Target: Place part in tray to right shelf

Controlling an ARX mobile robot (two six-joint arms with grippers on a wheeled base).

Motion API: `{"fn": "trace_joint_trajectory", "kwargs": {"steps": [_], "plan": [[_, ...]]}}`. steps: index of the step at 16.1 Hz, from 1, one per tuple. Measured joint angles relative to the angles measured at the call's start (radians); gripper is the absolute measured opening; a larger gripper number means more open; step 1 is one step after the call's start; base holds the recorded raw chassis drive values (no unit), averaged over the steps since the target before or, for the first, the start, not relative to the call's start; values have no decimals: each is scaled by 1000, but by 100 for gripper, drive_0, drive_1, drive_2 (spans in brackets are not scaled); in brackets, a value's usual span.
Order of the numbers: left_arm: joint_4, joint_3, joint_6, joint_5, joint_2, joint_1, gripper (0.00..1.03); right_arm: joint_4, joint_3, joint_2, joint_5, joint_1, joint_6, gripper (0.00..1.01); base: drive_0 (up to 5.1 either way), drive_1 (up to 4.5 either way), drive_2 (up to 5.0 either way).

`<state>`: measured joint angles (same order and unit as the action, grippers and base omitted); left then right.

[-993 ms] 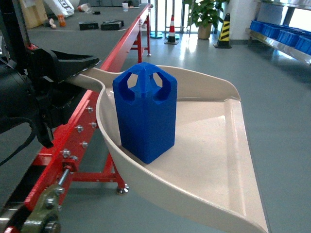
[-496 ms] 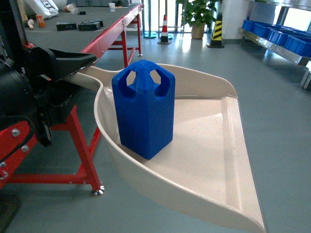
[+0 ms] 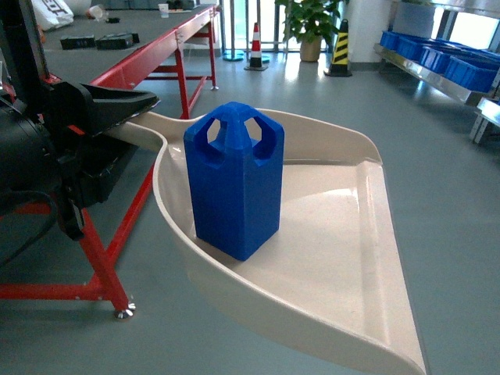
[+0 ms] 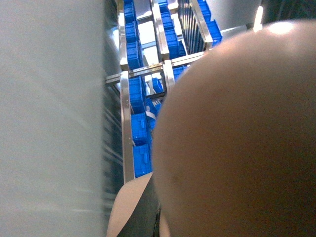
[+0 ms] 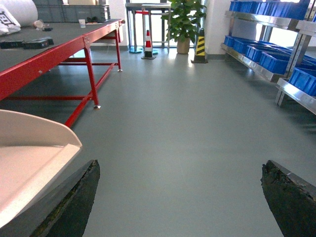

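The blue part (image 3: 234, 183) stands upright in the cream tray (image 3: 344, 250), near its rear curved rim. My left gripper (image 3: 129, 123) is shut on the tray's handle (image 3: 148, 129) and holds it level above the floor. In the left wrist view the tray's underside (image 4: 237, 138) fills the right part of the picture, with one dark finger (image 4: 140, 217) against it. The right gripper (image 5: 180, 165) is open over bare floor, its fingers (image 5: 74, 202) wide apart, with the tray's front corner (image 5: 34, 148) to its left. Steel shelving with blue crates (image 3: 441, 66) stands far right; I cannot tell whether it is the right shelf.
A red-framed conveyor table (image 3: 148, 66) runs along the left, its legs (image 3: 101, 273) close under the tray's handle. A traffic cone (image 3: 255, 48), a striped post (image 3: 341, 48) and a potted plant (image 3: 308, 23) stand at the far end. Grey floor (image 5: 187, 123) stretches ahead.
The whole view has swung right: the red table has slid left and away, and the steel shelving has come further into view. The tray and part stay steady in the left gripper.
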<state>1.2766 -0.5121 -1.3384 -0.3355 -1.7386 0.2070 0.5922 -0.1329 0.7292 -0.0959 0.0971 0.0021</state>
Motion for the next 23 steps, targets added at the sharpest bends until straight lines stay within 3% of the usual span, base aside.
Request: {"fn": "trace_joint_trajectory", "kwargs": {"steps": [8,23], "plan": [[2,4,2,-6,0,5,16,0,0,-4,-3,0,0,98,471,-129,-365],[1,3,2,2,0,1,16,-2,0,-2,0,0,0,98,-3,430,-436]]}}
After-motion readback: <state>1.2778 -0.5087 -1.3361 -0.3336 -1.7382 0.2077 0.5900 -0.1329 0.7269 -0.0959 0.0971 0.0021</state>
